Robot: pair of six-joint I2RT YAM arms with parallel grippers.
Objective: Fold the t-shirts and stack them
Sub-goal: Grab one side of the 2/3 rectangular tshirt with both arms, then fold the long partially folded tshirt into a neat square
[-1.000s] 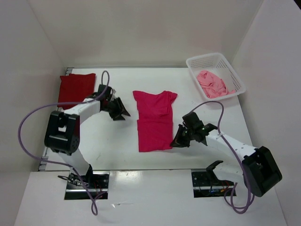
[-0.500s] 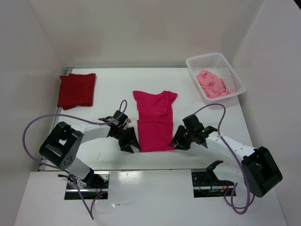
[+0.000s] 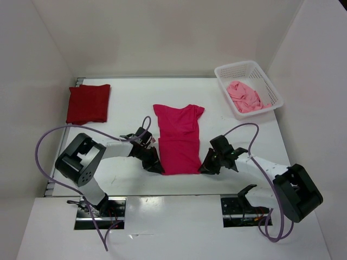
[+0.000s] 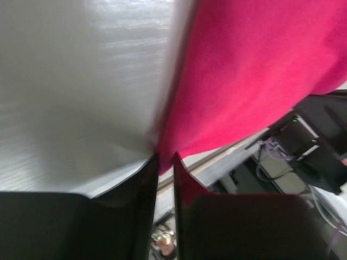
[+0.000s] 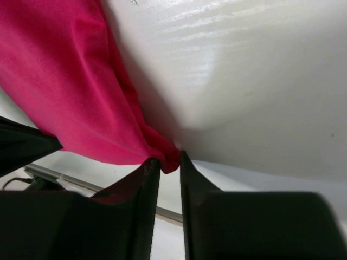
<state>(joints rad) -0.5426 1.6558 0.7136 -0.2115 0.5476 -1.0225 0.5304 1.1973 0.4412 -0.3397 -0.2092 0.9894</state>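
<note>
The bright magenta-pink t-shirt [image 3: 177, 140] lies flat mid-table, sleeves folded in and collar at the far end. My left gripper [image 3: 156, 166] is at its near left corner and my right gripper [image 3: 205, 167] at its near right corner. In the left wrist view the left gripper [image 4: 165, 158] has its jaws drawn narrow on the corner of the shirt [image 4: 255, 65]. In the right wrist view the right gripper [image 5: 167, 161] pinches a bunched corner of the shirt [image 5: 65, 81]. A folded dark red t-shirt [image 3: 88, 103] lies far left. A crumpled pale pink t-shirt [image 3: 245, 96] sits in the basket.
The white lattice basket [image 3: 234, 65] stands at the far right corner. Both grippers are close to the table's near edge [image 3: 179, 179]. White walls close in the table on three sides. Purple cables loop over both arms.
My left arm swung from beside the dark red shirt to the magenta shirt's near left corner. My right gripper lowered at the near right corner. Both opened, then closed on the hem.
</note>
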